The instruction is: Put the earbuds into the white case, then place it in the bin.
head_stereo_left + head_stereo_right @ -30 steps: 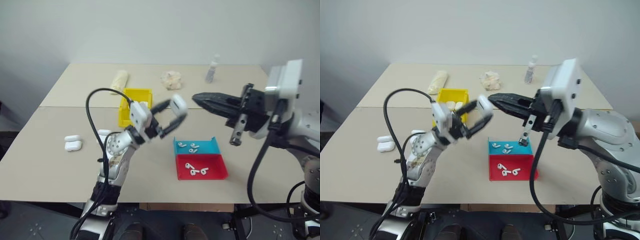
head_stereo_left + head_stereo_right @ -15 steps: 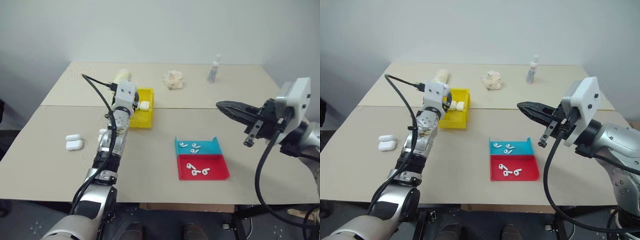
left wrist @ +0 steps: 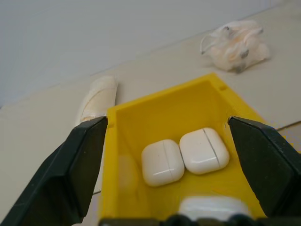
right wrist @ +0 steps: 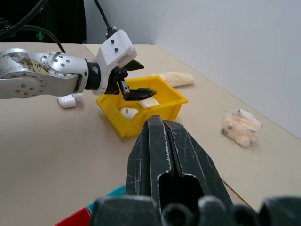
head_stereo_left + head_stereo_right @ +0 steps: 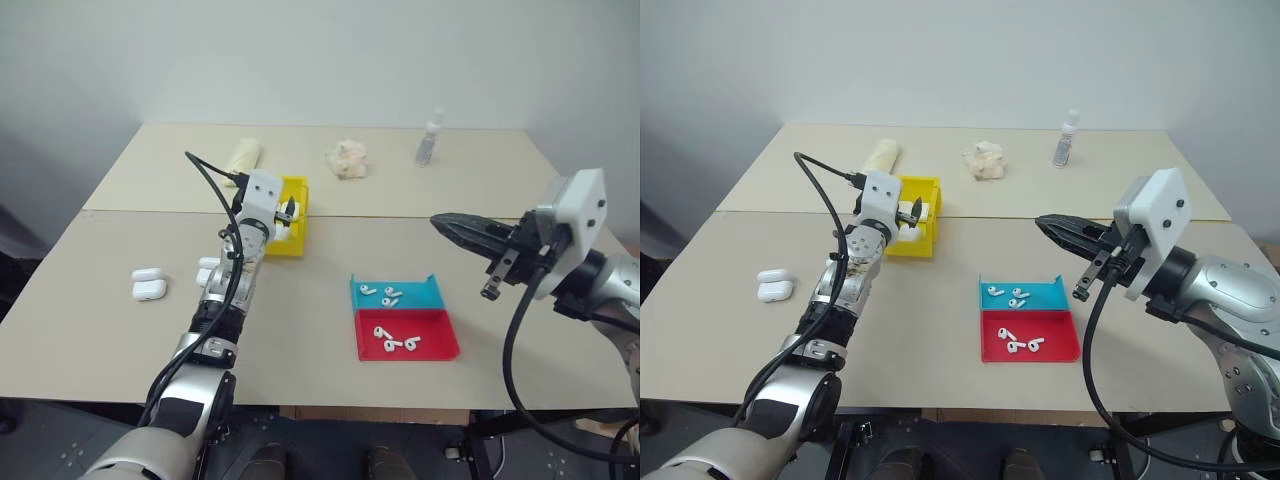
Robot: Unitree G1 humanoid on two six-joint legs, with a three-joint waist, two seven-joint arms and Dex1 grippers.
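My left gripper (image 5: 290, 212) stands open over the yellow bin (image 5: 912, 247), its fingers spread wide with nothing between them. In the left wrist view the bin (image 3: 155, 113) holds three white cases: two side by side (image 3: 162, 161) (image 3: 204, 150) and one closer to the wrist (image 3: 212, 207). Several earbuds (image 5: 385, 295) lie in a teal tray (image 5: 425, 292), and several more (image 5: 395, 342) in a red tray (image 5: 435, 340). My right gripper (image 5: 442, 221) is shut and hangs above the table, to the right of the trays.
One more white case lies open on the table's left, and another (image 5: 207, 268) sits partly behind my left arm. At the back stand a small spray bottle (image 5: 427, 138), a crumpled wad (image 5: 345, 158) and a beige roll (image 5: 243, 155).
My left gripper carried a white case from mid-table to the yellow bin, then opened, leaving the case in the bin. My right gripper drew back to the right and lower.
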